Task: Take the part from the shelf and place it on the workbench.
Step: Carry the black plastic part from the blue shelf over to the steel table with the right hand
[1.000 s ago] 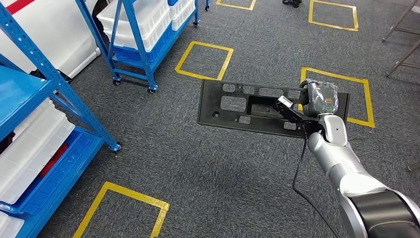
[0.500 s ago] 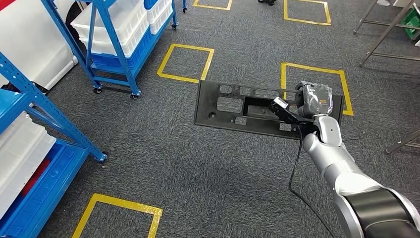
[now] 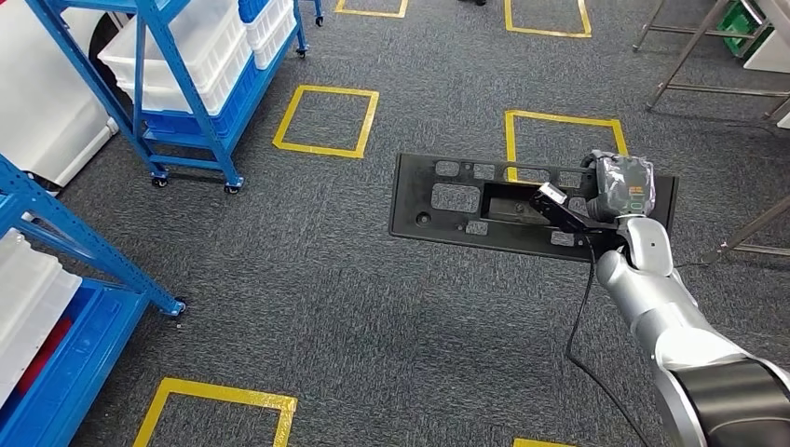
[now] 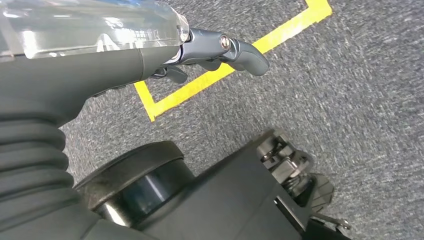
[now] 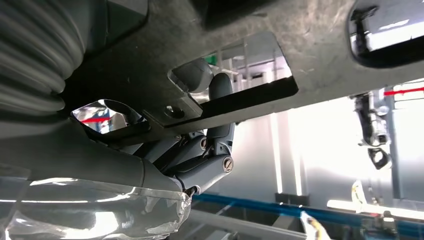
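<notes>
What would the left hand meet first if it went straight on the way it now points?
Probably the carpet floor near the yellow tape line; the left hand holds nothing, and depth is unclear.

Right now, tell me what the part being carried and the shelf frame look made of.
Black part: likely moulded plastic, matte, with clean cut-out windows, held by the right robot hand. Blue shelf frame: probably painted steel, judging by its punched uprights; glossy blue.
</notes>
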`<state>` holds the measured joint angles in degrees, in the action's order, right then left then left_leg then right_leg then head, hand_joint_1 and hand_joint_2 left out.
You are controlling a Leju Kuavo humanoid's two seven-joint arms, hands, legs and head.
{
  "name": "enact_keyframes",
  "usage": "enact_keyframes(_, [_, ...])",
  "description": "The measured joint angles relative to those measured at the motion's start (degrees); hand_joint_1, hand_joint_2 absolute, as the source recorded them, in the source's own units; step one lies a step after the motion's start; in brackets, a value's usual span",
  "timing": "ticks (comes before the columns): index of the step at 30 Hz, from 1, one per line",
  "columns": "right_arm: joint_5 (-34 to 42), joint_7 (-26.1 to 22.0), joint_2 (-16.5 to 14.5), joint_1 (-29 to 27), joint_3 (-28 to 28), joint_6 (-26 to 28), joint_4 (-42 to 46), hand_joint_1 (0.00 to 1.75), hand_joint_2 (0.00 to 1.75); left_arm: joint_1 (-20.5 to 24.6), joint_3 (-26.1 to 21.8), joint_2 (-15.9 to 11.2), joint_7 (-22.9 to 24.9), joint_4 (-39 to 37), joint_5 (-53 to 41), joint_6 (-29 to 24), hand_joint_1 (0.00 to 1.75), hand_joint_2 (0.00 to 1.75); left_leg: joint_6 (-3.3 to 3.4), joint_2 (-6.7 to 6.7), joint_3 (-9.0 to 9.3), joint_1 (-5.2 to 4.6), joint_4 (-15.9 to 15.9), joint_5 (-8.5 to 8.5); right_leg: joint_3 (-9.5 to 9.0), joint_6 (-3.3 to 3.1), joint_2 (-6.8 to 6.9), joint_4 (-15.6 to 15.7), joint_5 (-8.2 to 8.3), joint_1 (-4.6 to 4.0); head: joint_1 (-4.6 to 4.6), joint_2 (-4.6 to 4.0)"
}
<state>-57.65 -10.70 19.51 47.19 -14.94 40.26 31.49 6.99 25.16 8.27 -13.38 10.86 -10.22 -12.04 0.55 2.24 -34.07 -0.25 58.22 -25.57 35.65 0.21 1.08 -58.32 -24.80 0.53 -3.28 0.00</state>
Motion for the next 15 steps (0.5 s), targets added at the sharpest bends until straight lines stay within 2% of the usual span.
enact_keyframes(2, [-1.76, 0.56, 0.37, -0.77, 0.23, 0.00, 1.68, 1.75, 1.75, 0.02, -0.04, 0.02, -0.05, 0.00, -0.07, 0.01, 0.00, 1.75, -0.48, -0.57, -1.05, 0.14, 2.64, -1.90, -0.15, -0.81, -0.53, 0.29, 0.21, 0.21, 0.00, 0.00])
enact_keyframes(5, [-5.13, 0.80, 0.48, -2.82, 0.98, 0.00, 4.57, 1.75, 1.75, -0.03, -0.16, 0.02, -0.02, 0.00, -0.26, 0.14, 0.00, 1.75, -0.74, -1.60, -6.01, 0.27, 13.60, -7.14, -0.27, -1.46, -1.44, 0.32, 0.18, 0.07, 0.00, 0.00])
enact_keyframes(6, [-6.32, 0.79, 0.48, -3.87, 1.31, 0.00, 5.55, 1.75, 1.75, -0.05, -0.24, 0.01, -0.01, 0.00, -0.34, 0.21, 0.00, 1.75, -0.76, -1.68, -7.32, 0.27, 16.22, -7.78, -0.30, -1.51, -1.79, 0.29, 0.15, -0.01, 0.00, 0.00])
enact_keyframes(7, [-7.52, 0.74, 0.48, -5.09, 1.64, 0.00, 6.61, 1.75, 1.75, -0.06, -0.33, 0.01, 0.00, 0.00, -0.42, 0.28, 0.00, 1.75, -0.72, -1.71, -7.67, 0.27, 16.72, -7.31, -0.36, -1.52, -2.17, 0.24, 0.11, -0.07, 0.00, 0.00])
enact_keyframes(8, [-8.69, 0.64, 0.48, -6.36, 2.01, 0.00, 7.79, 1.75, 1.75, -0.07, -0.44, 0.01, -0.01, 0.00, -0.49, 0.32, 0.00, 1.75, -0.61, -1.77, -6.91, 0.27, 14.89, -5.78, -0.43, -1.49, -2.57, 0.17, 0.04, -0.11, 0.00, 0.00])
enact_keyframes(10, [-10.71, 0.44, 0.46, -8.79, 2.61, 0.00, 10.27, 1.75, 1.75, -0.08, -0.70, 0.00, -0.04, 0.00, -0.54, 0.35, 0.00, 1.75, -0.21, -2.81, -3.31, 0.27, 7.07, -1.77, -0.52, -1.27, -3.33, -0.10, -0.21, -0.16, 0.00, 0.00])
enact_keyframes(11, [-11.55, 0.38, 0.44, -9.81, 2.86, 0.00, 11.40, 1.75, 1.75, -0.10, -0.82, -0.01, -0.08, 0.00, -0.55, 0.35, 0.00, 1.75, -0.04, -3.46, -1.72, 0.30, 3.66, -0.57, -0.46, -1.09, -3.69, -0.29, -0.32, -0.20, 0.00, 0.00])
enact_keyframes(12, [-12.19, 0.37, 0.43, -10.80, 3.04, 0.00, 12.36, 1.75, 1.75, -0.12, -0.92, -0.02, -0.13, 0.00, -0.56, 0.35, 0.00, 1.75, 0.12, -4.03, -0.70, 0.29, 1.52, -0.03, -0.34, -0.83, -4.02, -0.39, -0.37, -0.21, 0.00, 0.00])
enact_keyframes(13, [-12.65, 0.35, 0.43, -11.80, 3.21, 0.00, 13.21, 1.75, 1.75, -0.15, -0.97, -0.03, -0.19, 0.00, -0.58, 0.36, 0.00, 1.75, 0.27, -4.29, -0.31, 0.24, 0.73, -0.11, -0.21, -0.50, -4.31, -0.39, -0.35, -0.15, -0.01, 0.00])
enact_keyframes(15, [-13.11, 0.31, 0.58, -13.96, 3.66, 0.01, 14.87, 1.75, 1.75, -0.13, -1.03, -0.02, -0.33, 0.00, -0.62, 0.37, 0.00, 1.75, 0.80, -3.83, -0.03, 0.23, 0.12, 0.14, -0.12, 0.23, -4.70, -0.26, -0.31, 0.08, -0.01, 0.00])
